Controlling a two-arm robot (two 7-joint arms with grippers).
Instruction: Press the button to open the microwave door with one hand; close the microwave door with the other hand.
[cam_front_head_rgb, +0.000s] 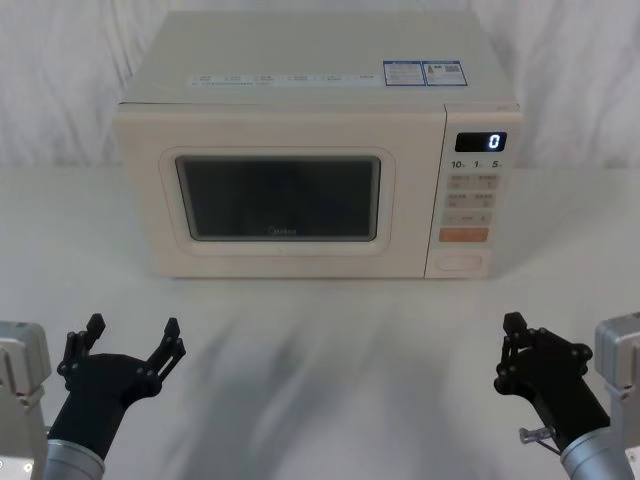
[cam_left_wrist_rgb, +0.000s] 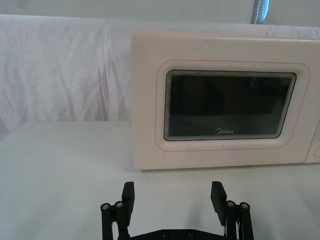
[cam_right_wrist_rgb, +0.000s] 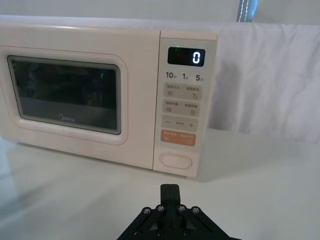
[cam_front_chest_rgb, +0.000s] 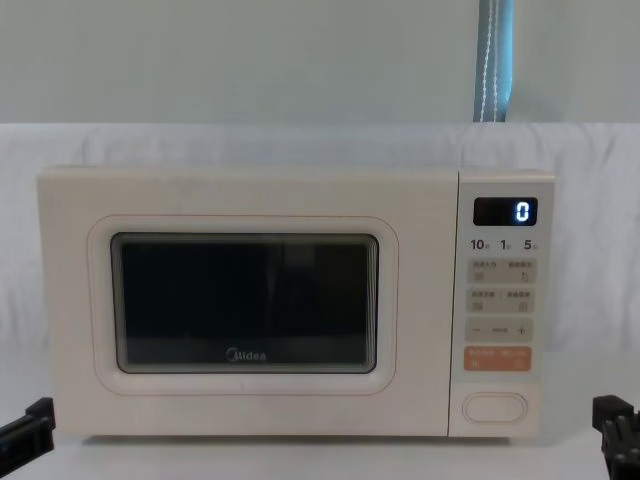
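The cream microwave (cam_front_head_rgb: 300, 90) stands at the back of the table, its display showing 0. Its door (cam_front_head_rgb: 280, 195) (cam_left_wrist_rgb: 225, 105) (cam_right_wrist_rgb: 75, 95) (cam_front_chest_rgb: 245, 305) with the dark window is flush with the front, closed. The wide cream button (cam_front_head_rgb: 459, 262) (cam_right_wrist_rgb: 176, 160) (cam_front_chest_rgb: 494, 407) sits lowest on the control panel, under the orange key. My left gripper (cam_front_head_rgb: 132, 333) (cam_left_wrist_rgb: 173, 196) hangs open near the table's front left, well short of the door. At the front right, my right gripper (cam_front_head_rgb: 512, 330) (cam_right_wrist_rgb: 170, 190) is shut, facing the panel from a distance.
A white cloth hangs as a backdrop behind the microwave. Bare table lies between both grippers and the microwave front. A blue-grey strap (cam_front_chest_rgb: 494, 60) hangs behind.
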